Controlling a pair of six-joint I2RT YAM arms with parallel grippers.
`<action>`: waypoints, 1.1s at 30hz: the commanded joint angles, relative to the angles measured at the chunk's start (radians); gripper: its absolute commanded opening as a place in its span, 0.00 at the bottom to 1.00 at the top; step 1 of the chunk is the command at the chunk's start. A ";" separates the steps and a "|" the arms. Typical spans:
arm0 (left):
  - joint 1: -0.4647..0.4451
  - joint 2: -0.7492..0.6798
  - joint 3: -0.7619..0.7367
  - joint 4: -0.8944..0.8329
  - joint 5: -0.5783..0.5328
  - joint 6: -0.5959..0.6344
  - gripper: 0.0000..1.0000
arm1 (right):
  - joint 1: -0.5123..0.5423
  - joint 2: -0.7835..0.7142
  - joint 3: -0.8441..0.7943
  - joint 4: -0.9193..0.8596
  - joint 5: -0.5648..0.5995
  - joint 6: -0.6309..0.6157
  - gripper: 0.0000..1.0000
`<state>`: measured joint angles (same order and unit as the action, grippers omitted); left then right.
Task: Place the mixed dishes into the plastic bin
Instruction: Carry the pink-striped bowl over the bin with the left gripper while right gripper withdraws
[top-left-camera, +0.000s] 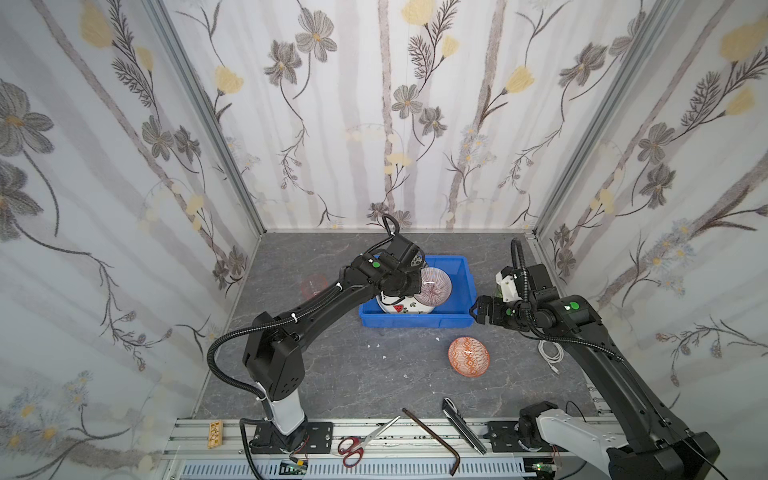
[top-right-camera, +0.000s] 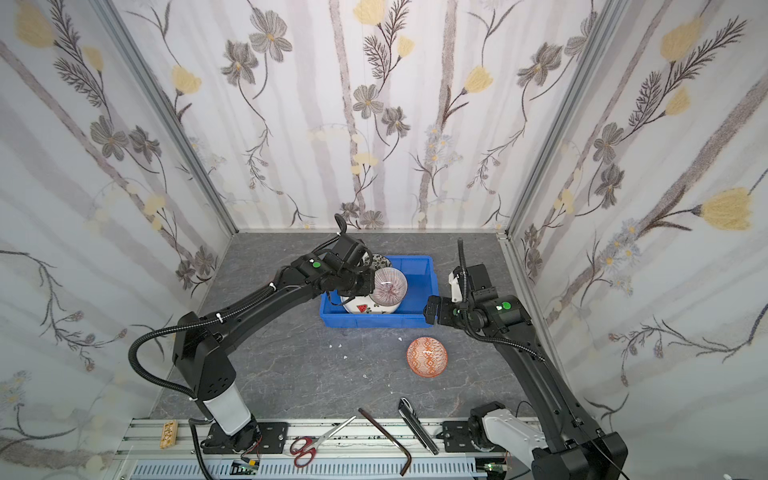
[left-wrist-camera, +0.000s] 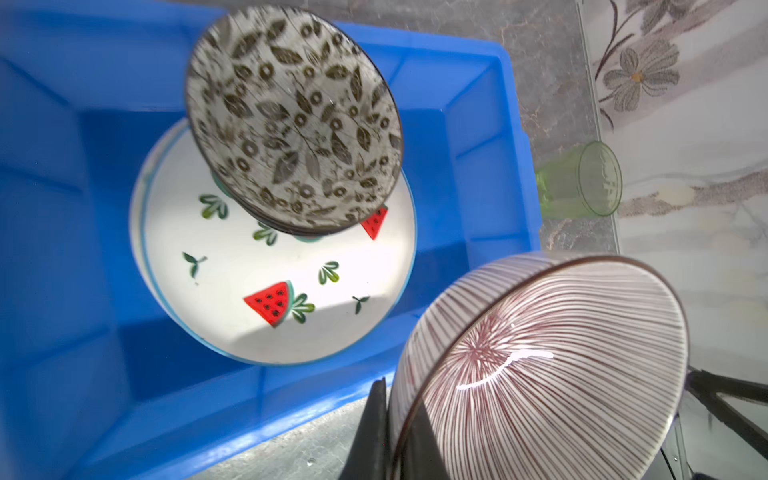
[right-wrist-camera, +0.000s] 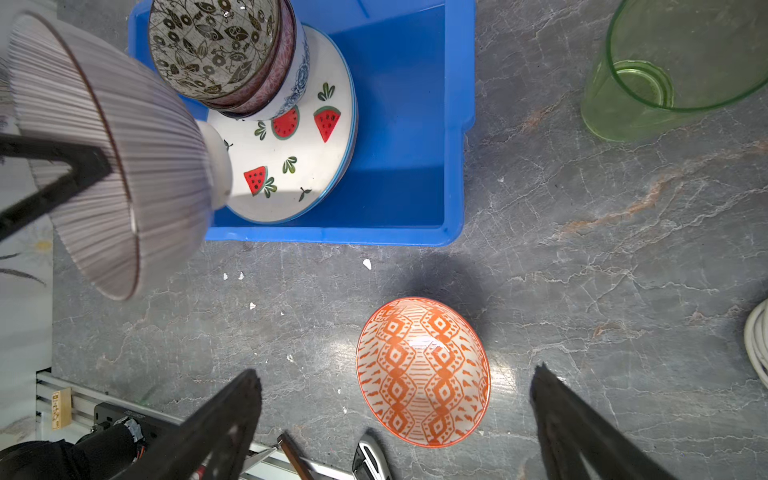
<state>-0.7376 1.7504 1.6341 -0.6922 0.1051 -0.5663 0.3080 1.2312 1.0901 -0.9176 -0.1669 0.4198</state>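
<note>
My left jaws clamp the rim of the striped bowl (left-wrist-camera: 540, 365), tilted over the bin (top-left-camera: 459, 270) holding stacked dishes (left-wrist-camera: 291, 124); my right jaws stand wide, empty, near the orange bowl (right-wrist-camera: 422, 372) on the surface (right-wrist-camera: 582, 249).

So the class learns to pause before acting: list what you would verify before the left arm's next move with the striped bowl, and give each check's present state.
1. Left tool shut on the rim of the striped bowl: ok.
2. Striped bowl above the blue bin in both top views: ok.
3. Bare bin floor beside the watermelon plate: ok.
4. Striped bowl level: not ok, tilted.
5. Right tool open: ok.
6. Every dish binned: not ok; orange bowl and green tumbler sit on the table.
</note>
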 joint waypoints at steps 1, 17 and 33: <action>0.034 0.006 0.052 -0.028 -0.044 0.050 0.00 | -0.001 0.002 -0.002 0.062 -0.023 -0.016 1.00; 0.146 0.203 0.283 -0.081 -0.095 0.144 0.00 | -0.024 -0.039 -0.051 0.107 -0.037 -0.030 1.00; 0.161 0.338 0.381 -0.104 -0.102 0.166 0.00 | -0.052 -0.053 -0.096 0.121 -0.052 -0.046 1.00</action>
<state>-0.5785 2.0800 1.9976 -0.8032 0.0067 -0.4145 0.2588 1.1797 0.9993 -0.8410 -0.2100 0.3840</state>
